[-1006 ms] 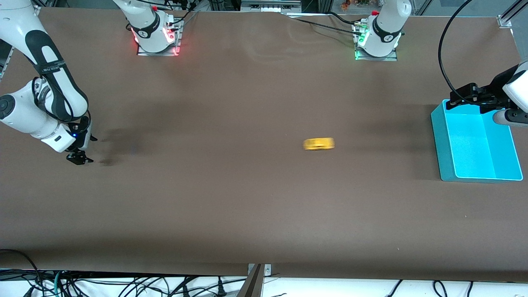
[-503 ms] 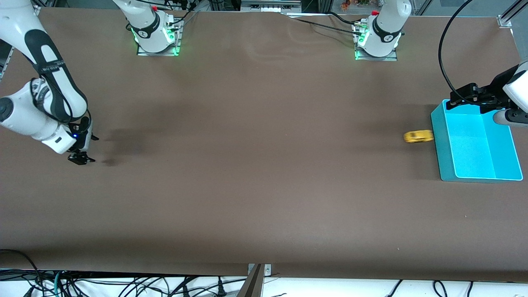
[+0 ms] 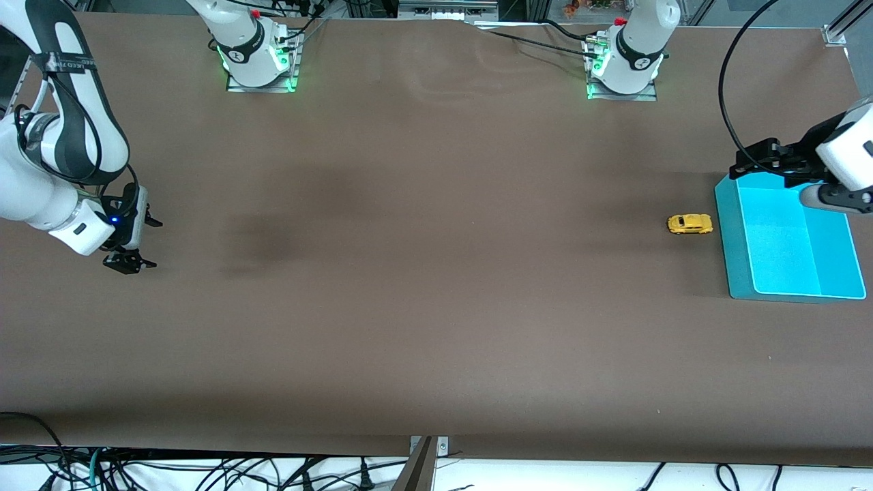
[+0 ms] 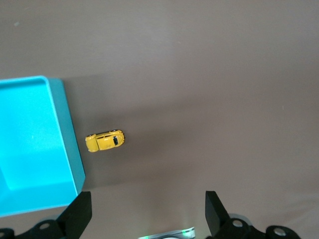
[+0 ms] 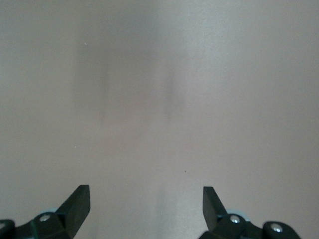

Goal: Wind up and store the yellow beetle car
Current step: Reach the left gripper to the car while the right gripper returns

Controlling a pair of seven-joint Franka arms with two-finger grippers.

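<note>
The yellow beetle car [image 3: 690,224] at frame right looks light and rolls easily (grab its 2 sides); left gripper [image 4: 144,214] and right gripper [image 5: 144,206] are both spread wide.

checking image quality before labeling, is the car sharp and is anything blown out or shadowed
Front view: yellow beetle car sharp, the teal bin floor glows overexposed, soft arm shadows on the table. Left wrist view: car crisp, inside a darker shadow band. Right wrist view: only hazy table with faint streaks.
</note>
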